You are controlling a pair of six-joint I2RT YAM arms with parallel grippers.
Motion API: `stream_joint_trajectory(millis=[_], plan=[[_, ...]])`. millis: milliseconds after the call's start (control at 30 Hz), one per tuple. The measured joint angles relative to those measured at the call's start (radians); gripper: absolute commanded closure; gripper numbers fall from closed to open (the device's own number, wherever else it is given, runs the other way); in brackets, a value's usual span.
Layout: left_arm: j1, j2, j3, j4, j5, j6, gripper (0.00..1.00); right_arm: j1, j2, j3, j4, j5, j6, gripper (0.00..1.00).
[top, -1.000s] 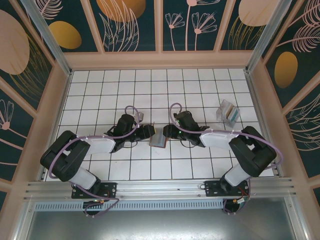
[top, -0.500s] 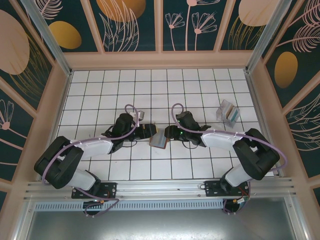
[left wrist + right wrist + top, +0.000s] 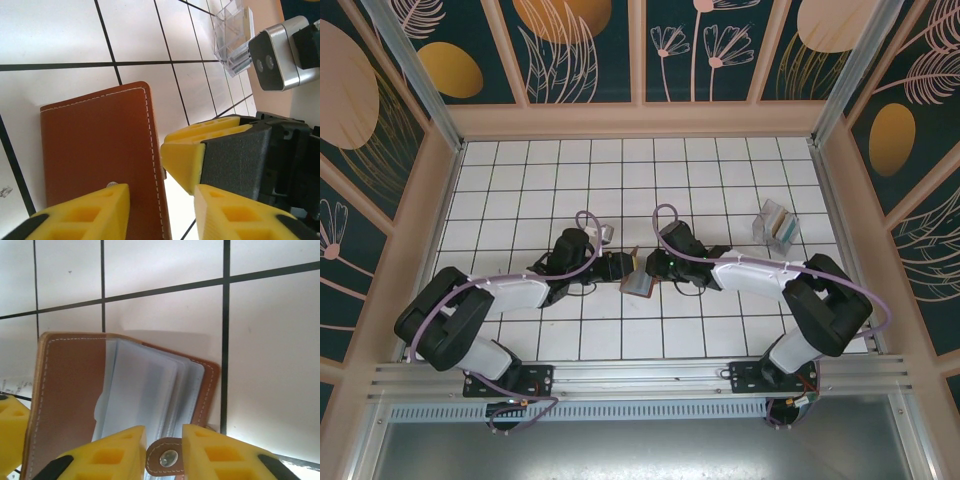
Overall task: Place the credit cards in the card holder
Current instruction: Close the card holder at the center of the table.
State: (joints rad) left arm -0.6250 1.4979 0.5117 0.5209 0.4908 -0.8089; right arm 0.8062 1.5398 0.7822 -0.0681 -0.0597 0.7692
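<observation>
The brown leather folding card holder (image 3: 638, 283) sits on the white tiled surface (image 3: 520, 190) near its middle, between the 2 arms. The left gripper (image 3: 616, 266) is at the holder's left and the right gripper (image 3: 650, 268) at its right, both low over the tiles and almost meeting.

In the right wrist view the card holder (image 3: 70, 375) is open. 1 stitched brown flap faces the camera and a stack of pale bluish, translucent leaves (image 3: 145, 390) fans out from the fold. I cannot tell whether any of them is a credit card. The right gripper (image 3: 164, 432) has its yellow fingers (image 3: 107, 455) drawn close together, and the holder's little snap tab (image 3: 167, 458) fills the narrow gap between them, so they look clamped on it.

In the left wrist view the outer leather of the card holder (image 3: 95, 145) shows smooth, with white stitching along its edge. The left gripper (image 3: 161, 200) has its yellow fingers (image 3: 80, 212) spread well apart, 1 lying over the leather and the other past the holder's edge. A yellow finger (image 3: 190, 155) of the right arm sits right at that edge.

A clear plastic packet (image 3: 775, 225) stands well apart, toward the far right.
</observation>
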Motion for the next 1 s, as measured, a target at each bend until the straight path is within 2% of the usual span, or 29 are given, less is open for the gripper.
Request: stream_joint_trajectory(millis=[233, 367, 533, 667, 1000], plan=[[-0.004, 0.013, -0.005, 0.008, 0.000, 0.001, 0.74, 0.003, -0.002, -0.005, -0.015, 0.024, 0.008, 0.81], [-0.008, 0.018, -0.005, 0.017, 0.003, 0.005, 0.76, 0.006, -0.013, -0.011, -0.029, 0.038, 0.020, 0.81], [-0.024, 0.046, -0.005, 0.037, 0.003, 0.008, 0.75, 0.008, -0.035, -0.011, -0.049, 0.041, 0.027, 0.72], [-0.034, 0.060, -0.005, 0.052, 0.002, 0.010, 0.74, 0.012, -0.049, -0.012, -0.064, 0.043, 0.029, 0.60], [-0.043, 0.140, 0.003, 0.053, -0.002, 0.016, 0.74, 0.030, -0.049, -0.012, -0.064, 0.043, 0.026, 0.55]])
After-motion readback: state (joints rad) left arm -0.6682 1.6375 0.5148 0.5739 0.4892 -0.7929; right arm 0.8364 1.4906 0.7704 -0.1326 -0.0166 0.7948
